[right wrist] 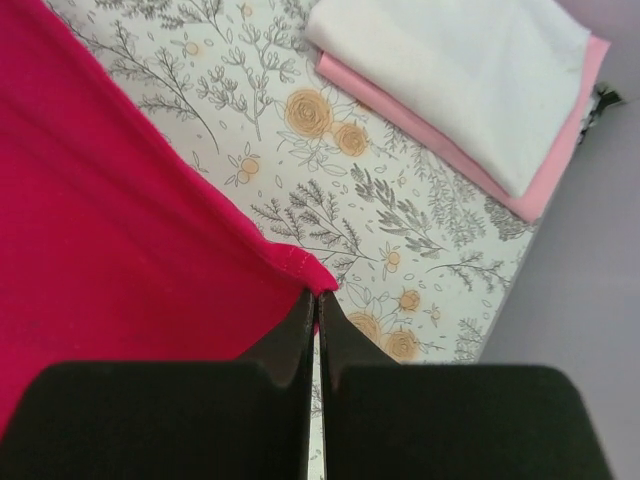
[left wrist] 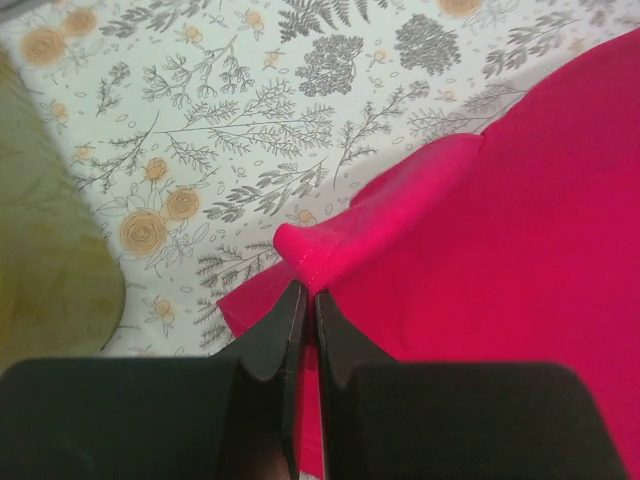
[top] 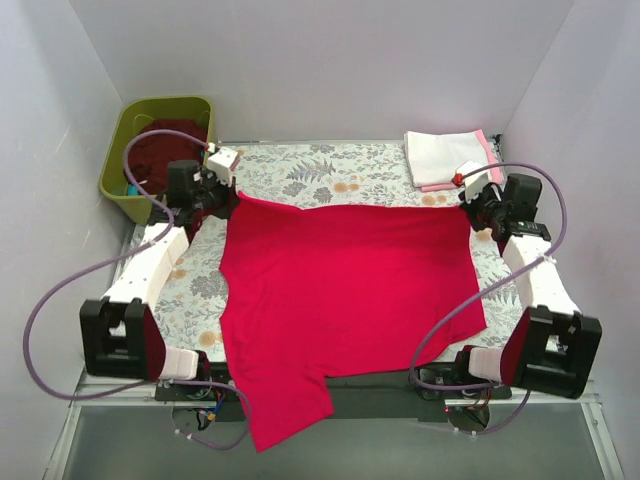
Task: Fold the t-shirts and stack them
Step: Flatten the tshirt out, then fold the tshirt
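Note:
The crimson-red t-shirt (top: 345, 290) lies spread over the table, with one part hanging over the near edge. My left gripper (top: 222, 200) is shut on its far left corner (left wrist: 310, 255). My right gripper (top: 473, 212) is shut on its far right corner (right wrist: 305, 268). A folded white t-shirt (top: 445, 155) lies on a folded pale pink one (top: 490, 160) at the far right; both show in the right wrist view, white (right wrist: 450, 70) over pink (right wrist: 560, 150). A dark maroon t-shirt (top: 165, 155) sits in the tub.
An olive-green tub (top: 120, 160) stands off the table's far left corner; its blurred wall shows in the left wrist view (left wrist: 50, 280). The grey-and-orange floral table cloth (top: 320, 175) covers the table. Grey walls close in on three sides.

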You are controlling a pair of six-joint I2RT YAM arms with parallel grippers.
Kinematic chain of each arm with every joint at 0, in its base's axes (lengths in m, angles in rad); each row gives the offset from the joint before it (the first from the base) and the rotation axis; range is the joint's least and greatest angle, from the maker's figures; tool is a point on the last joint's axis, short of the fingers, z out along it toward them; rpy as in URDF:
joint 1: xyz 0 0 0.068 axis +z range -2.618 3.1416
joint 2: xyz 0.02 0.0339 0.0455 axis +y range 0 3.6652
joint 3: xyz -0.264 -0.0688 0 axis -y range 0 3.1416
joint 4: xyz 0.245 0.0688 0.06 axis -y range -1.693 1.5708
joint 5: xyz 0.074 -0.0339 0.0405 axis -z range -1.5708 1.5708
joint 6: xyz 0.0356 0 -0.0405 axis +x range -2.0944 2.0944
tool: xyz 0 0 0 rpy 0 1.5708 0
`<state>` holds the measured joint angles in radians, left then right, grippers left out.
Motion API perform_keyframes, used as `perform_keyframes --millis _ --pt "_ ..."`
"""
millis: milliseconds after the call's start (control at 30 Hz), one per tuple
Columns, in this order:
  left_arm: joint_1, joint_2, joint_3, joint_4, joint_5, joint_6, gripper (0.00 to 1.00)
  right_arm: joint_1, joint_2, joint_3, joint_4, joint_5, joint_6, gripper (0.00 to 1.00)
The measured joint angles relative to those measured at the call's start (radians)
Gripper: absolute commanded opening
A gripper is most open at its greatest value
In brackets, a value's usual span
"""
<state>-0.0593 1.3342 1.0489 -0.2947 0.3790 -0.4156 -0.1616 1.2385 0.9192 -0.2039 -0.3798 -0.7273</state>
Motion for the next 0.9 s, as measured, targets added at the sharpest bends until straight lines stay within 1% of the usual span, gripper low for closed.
perform_keyframes --millis 100,233,400,533,700,800,900 --pt "-0.037 0.146 0.056 0.042 -0.063 -0.008 0.00 0.000 0.117 0.019 0.029 0.008 -0.007 0.01" --pt "-0.038 0.349 0.194 0.068 -0.138 -0.023 0.00 0.000 0.249 0.085 0.053 0.016 -0.010 0.01" --pt "-0.041 0.497 0.321 0.080 -0.188 -0.027 0.00 0.005 0.378 0.190 0.077 0.019 -0.008 0.01" --pt "-0.045 0.555 0.372 0.087 -0.220 -0.022 0.00 0.016 0.446 0.251 0.080 0.021 -0.005 0.01" --pt "-0.048 0.564 0.378 0.076 -0.230 -0.019 0.00 0.026 0.480 0.298 0.058 0.021 -0.008 0.01" --pt "-0.051 0.533 0.354 0.055 -0.229 -0.020 0.00 0.024 0.478 0.301 0.043 0.023 -0.020 0.01" --pt "-0.056 0.450 0.299 0.002 -0.225 -0.020 0.00 0.023 0.469 0.301 0.019 0.021 -0.044 0.01"
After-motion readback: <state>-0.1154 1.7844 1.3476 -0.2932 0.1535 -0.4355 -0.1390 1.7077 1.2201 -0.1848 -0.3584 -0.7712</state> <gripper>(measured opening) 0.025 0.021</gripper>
